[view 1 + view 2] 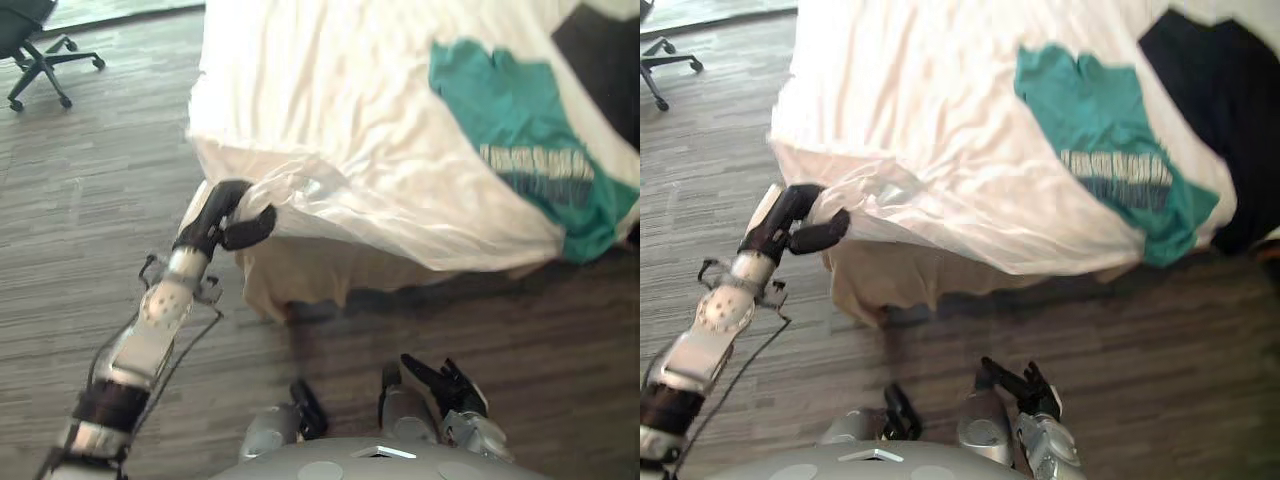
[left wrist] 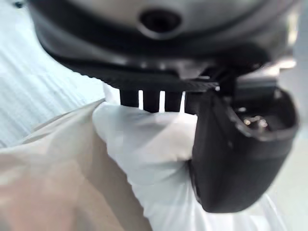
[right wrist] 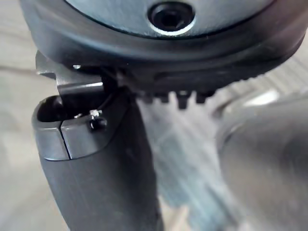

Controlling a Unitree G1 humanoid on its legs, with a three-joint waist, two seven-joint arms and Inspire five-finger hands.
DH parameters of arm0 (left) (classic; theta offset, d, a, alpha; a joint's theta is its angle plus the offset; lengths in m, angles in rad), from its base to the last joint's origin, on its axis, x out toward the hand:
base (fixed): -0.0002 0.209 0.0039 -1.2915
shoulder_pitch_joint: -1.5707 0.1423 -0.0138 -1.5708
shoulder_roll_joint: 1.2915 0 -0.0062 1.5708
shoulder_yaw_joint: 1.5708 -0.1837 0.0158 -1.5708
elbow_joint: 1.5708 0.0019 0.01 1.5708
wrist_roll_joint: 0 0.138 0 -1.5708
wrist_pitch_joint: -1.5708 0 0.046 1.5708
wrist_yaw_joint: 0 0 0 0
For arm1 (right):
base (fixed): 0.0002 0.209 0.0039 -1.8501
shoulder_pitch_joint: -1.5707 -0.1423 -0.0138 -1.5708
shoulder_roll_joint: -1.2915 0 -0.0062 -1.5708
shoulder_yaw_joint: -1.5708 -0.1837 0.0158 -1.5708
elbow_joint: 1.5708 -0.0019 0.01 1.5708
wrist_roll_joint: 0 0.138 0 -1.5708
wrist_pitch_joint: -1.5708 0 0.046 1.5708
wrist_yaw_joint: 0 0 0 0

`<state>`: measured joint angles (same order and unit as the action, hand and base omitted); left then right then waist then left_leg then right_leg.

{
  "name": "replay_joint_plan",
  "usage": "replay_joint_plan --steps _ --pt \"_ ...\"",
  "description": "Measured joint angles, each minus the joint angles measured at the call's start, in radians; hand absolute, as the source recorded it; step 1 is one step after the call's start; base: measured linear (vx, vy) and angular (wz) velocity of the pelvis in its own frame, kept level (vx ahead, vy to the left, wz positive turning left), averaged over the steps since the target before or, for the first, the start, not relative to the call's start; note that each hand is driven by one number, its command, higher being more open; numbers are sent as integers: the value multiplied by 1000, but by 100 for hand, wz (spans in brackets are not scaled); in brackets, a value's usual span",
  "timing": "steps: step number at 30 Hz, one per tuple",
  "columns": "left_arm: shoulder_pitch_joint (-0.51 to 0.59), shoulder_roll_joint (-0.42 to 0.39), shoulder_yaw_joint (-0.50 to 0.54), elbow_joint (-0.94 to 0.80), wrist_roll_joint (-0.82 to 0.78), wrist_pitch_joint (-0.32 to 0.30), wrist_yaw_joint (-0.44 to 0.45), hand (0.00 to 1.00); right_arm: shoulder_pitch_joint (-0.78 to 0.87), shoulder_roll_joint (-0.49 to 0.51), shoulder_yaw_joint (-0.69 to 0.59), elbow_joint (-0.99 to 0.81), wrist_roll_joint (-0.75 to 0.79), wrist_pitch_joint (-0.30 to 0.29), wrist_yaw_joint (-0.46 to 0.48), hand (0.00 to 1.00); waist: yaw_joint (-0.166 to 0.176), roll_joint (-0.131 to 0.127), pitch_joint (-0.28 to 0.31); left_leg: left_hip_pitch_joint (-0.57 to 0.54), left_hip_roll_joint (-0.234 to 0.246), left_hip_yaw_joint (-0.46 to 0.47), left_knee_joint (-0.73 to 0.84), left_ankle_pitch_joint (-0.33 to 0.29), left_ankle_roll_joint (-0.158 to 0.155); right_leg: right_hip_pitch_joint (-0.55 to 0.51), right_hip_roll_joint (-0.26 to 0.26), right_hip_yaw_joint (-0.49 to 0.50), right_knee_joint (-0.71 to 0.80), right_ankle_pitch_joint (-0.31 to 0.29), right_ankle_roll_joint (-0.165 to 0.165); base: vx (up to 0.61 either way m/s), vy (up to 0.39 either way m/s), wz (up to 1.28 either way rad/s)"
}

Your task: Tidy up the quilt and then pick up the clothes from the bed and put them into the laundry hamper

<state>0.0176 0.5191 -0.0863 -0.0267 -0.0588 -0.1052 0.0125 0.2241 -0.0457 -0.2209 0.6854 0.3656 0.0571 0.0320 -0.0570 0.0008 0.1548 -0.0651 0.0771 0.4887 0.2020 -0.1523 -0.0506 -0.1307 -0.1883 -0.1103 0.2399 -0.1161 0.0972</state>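
The white quilt [image 1: 330,120] covers the bed [image 1: 290,280], its near-left corner clamped between fingers and thumb of the left hand [image 1: 222,212]. A teal shirt [image 1: 500,110] and dark garment [image 1: 600,60] lie right. The right hand [image 1: 445,385] hangs low, fingers loose. The quilt-tidying step looks in hand; next likely needs a smoothing pull.

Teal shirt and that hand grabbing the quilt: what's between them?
Just rumpled white quilt, nothing else, between left hand and teal shirt; the left eye view shows it.

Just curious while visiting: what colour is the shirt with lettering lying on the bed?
The T-shirt is teal green, clearest in the right eye view.
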Motion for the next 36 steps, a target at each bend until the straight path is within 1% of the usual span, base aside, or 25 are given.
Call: replay_joint_plan --steps 1,3,7,9,10,11,12,13,14,15,16,17,18,19,21,22,23,24,26,28,29,30,31,34,36 --pt "35 -40 10 17 -9 -10 -24 100 -2 3 0 27 3 12 4 100 5 -17 -19 18 1 -18 0 -2 -1 41 3 -8 -25 0 0 193 0 30" --pt "74 -105 13 86 -7 -6 -37 100 -3 -2 -3 69 5 23 7 100 8 -22 -42 45 4 -52 -2 -10 -2 94 16 -28 -49 1 -2 168 -19 39" --pt "109 -261 39 369 -3 47 13 100 -6 -33 -6 193 38 31 22 100 27 4 -99 89 10 -105 -34 -19 -6 150 34 -33 -57 1 -4 169 -2 25" --pt "108 -385 142 533 -58 57 58 100 -6 -37 -22 276 47 29 39 100 28 11 -123 130 25 -131 -41 -19 -7 178 50 -34 -13 1 -4 195 -19 20" --pt "108 -416 175 562 -67 61 66 100 -5 -39 -39 287 47 27 48 100 28 20 -124 145 39 -136 -39 -19 -6 168 59 -34 39 1 -4 261 -100 -9" --pt "102 -499 304 645 -119 79 84 100 1 -44 -90 288 43 21 65 100 27 61 -118 178 103 -140 -20 -22 -6 98 112 -26 133 -61 -23 234 -120 -21" --pt "93 -520 362 687 -142 89 93 100 7 -39 -106 287 42 17 69 100 27 75 -130 177 126 -138 -3 -25 -11 126 148 -19 -23 -76 -44 308 -153 -34" --pt "75 -518 434 732 -156 134 104 100 15 -15 -124 277 42 5 69 100 32 43 -135 178 115 -132 45 -24 -12 173 152 -9 -260 40 -52 232 -134 -30" --pt "67 -506 504 778 -156 196 116 100 17 16 -135 275 42 -10 73 100 34 -36 -129 179 73 -132 53 -50 -35 166 94 -10 -284 170 -44 216 -202 -29" --pt "77 -542 590 891 -144 263 120 100 17 2 -167 284 41 -19 72 100 35 15 -133 185 116 -151 8 -74 -60 180 138 -22 -290 152 -49 196 -145 -4" --pt "103 -587 669 954 -125 328 108 100 27 -1 -194 285 41 -24 66 100 36 40 -132 209 120 -154 -33 -70 -66 192 144 -33 -294 137 -47 170 -84 18" --pt "110 -594 689 988 -114 342 115 100 32 -1 -201 285 41 -25 66 100 40 53 -127 221 114 -155 -53 -63 -71 197 145 -44 -292 131 -47 183 26 48" --pt "131 -579 724 1004 -91 407 138 100 34 3 -201 288 39 -16 67 100 46 60 -112 233 111 -154 -78 -53 -85 206 146 -63 -290 119 -46 124 -4 42" --pt "186 -569 752 1005 -81 460 162 100 35 -1 -201 295 38 -4 77 100 61 71 -109 238 111 -153 -85 -46 -90 214 144 -76 -290 116 -47 104 -5 37" --pt "225 -569 772 1007 -85 475 166 100 34 -1 -200 296 34 -4 72 100 69 62 -102 244 107 -151 -89 -39 -88 224 139 -83 -290 115 -48 61 -5 22" --pt "241 -567 775 1006 -91 475 165 100 35 -3 -201 303 34 -4 71 100 83 70 -107 253 102 -149 -95 -32 -86 236 136 -93 -290 115 -48 38 15 30" --pt "240 -559 773 1004 -83 475 166 100 33 -5 -199 304 34 -3 70 100 86 62 -105 258 101 -148 -104 -28 -87 242 135 -101 -290 115 -48 21 21 26" --pt "234 -557 770 999 -16 469 166 100 22 -5 -193 303 35 -4 69 100 86 64 -106 268 101 -142 -112 -27 -89 248 135 -103 -289 115 -48 -20 16 4" --pt "224 -543 748 999 146 412 153 100 8 -7 -169 301 44 -5 68 100 83 56 -106 274 99 -129 -118 -26 -89 248 134 -101 -292 115 -48 -45 -8 -13" --pt "215 -522 658 999 299 321 139 100 -7 -7 -156 302 46 0 65 100 81 55 -109 276 99 -113 -120 -23 -90 243 131 -91 -294 115 -48 -66 -33 -20" --pt "206 -500 589 997 330 248 125 100 -13 -7 -140 300 67 3 58 100 80 50 -110 277 96 -100 -122 -21 -91 236 130 -79 -295 115 -47 -97 -40 -29" --pt "191 -485 534 996 299 193 101 100 -15 -6 -130 300 98 7 37 100 79 44 -110 276 95 -93 -125 -21 -92 230 130 -76 -297 116 -45 -131 -52 -25" --pt "172 -482 491 996 218 159 79 100 -16 -4 -127 300 142 17 4 100 78 40 -112 275 93 -87 -138 -15 -95 222 130 -75 -298 119 -42 -117 -47 -11" --pt "113 -494 425 996 100 115 60 100 -25 6 -130 302 215 24 -73 100 67 35 -111 268 89 -86 -160 -11 -95 215 135 -76 -318 139 -38 -153 -45 -1" --pt "97 -519 394 995 56 88 41 100 -35 17 -149 303 286 24 -159 100 51 31 -109 267 89 -77 -173 -10 -97 199 141 -59 -319 151 -40 -136 -39 -23"
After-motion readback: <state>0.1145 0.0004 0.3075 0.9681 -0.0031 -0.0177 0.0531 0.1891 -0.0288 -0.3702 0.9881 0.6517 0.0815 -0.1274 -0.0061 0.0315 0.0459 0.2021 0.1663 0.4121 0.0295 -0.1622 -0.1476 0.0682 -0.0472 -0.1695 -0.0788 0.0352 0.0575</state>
